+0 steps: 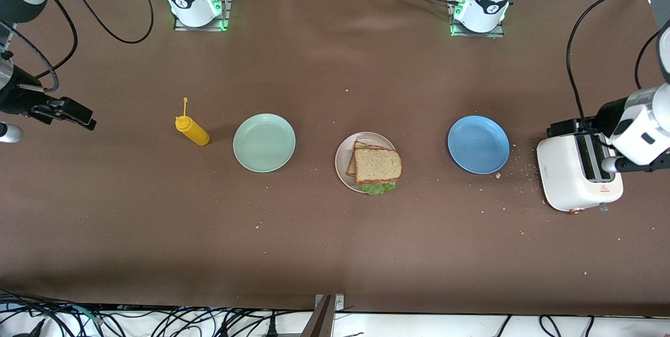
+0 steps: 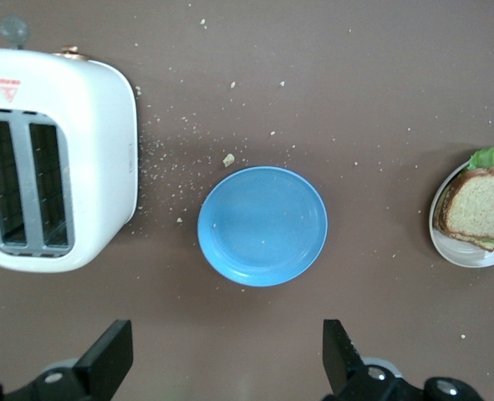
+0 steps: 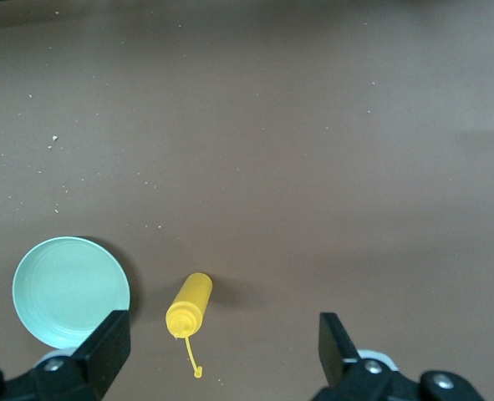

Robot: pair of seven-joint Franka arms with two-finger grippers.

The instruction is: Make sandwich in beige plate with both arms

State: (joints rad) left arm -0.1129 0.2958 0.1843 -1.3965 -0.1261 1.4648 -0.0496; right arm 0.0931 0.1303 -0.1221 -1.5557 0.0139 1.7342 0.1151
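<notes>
The sandwich (image 1: 378, 165) lies on the beige plate (image 1: 341, 161) in the middle of the table: a brown slice on top, a second slice under it, and green lettuce (image 1: 378, 188) poking out at the edge nearer the front camera. It also shows at the edge of the left wrist view as the sandwich (image 2: 485, 209) on the beige plate (image 2: 464, 255). My left gripper (image 2: 227, 359) is open and holds nothing; it hangs by the toaster (image 1: 576, 175) at the left gripper (image 1: 568, 127). My right gripper (image 3: 221, 351) is open and holds nothing, up at the right arm's end, right gripper (image 1: 78, 115).
A mint-green plate (image 1: 264, 143) and a yellow mustard bottle (image 1: 192, 131) lie toward the right arm's end. A blue plate (image 1: 478, 144) and the white toaster stand toward the left arm's end. Crumbs (image 1: 515, 161) are scattered between them.
</notes>
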